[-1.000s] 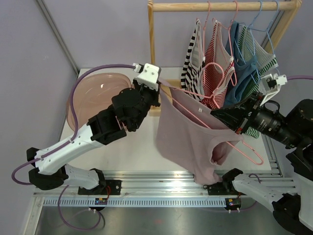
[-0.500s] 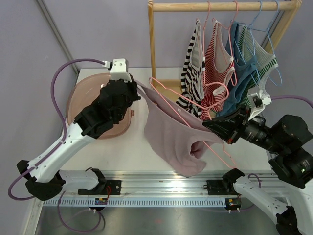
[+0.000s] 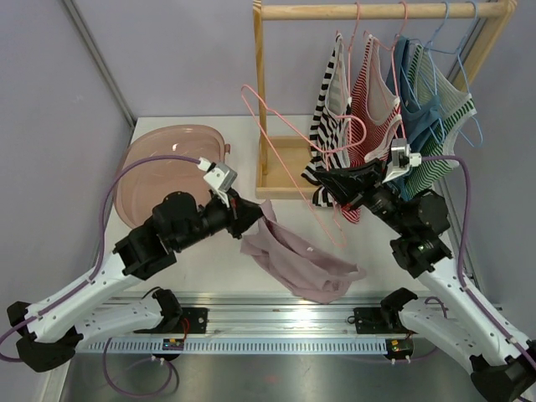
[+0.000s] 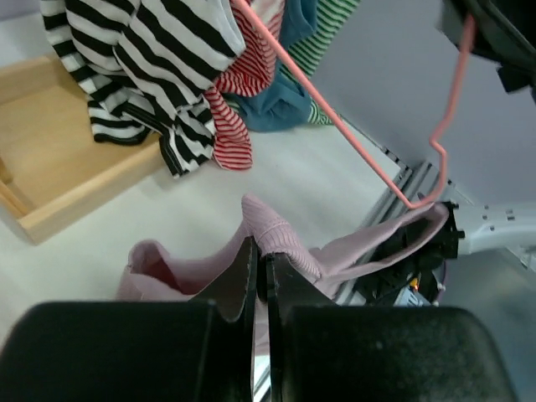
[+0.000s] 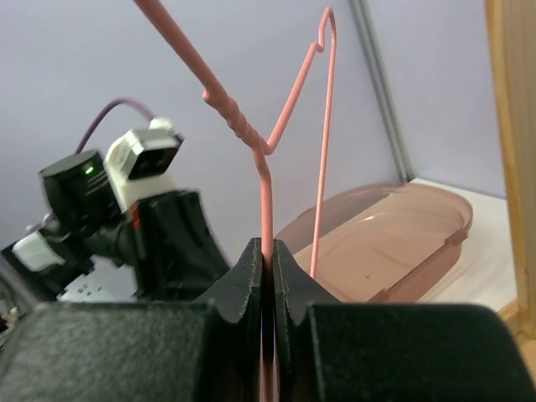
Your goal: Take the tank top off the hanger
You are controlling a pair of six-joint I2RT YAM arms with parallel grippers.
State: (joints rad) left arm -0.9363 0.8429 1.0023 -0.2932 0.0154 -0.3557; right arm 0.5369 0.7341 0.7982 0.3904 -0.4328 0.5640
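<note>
On my overhead view the left gripper (image 3: 258, 217) is well above the middle of the table (image 3: 213, 272). It is clenched on a fold of the pink tank top (image 3: 301, 264). The left wrist camera confirms it: both fingers are pressed together with the ribbed pink fabric pinched between them.

The tank top hangs over the white surface, trailing from that pinch toward the near right. Its far end reaches the table's near edge by the rail.

The right gripper (image 3: 325, 181) is higher, right of centre and just in front of the clothes rack (image 3: 260, 84). It is grasping the pink hanger (image 5: 265, 201). In the right wrist view its fingers are closed tight on the thin wire, which rises from them and bends away to the hook.

Seen from above, the hanger is tilted in the air. Its upper end is far and left, beside the rack's wooden post, and its lower corner is near and right. That corner comes close to the fabric's right end, and I cannot tell whether they touch.

Striped tops (image 3: 335, 100) hang on the rack behind the right gripper. A pink basin (image 3: 159, 155) sits at the far left of the table.
</note>
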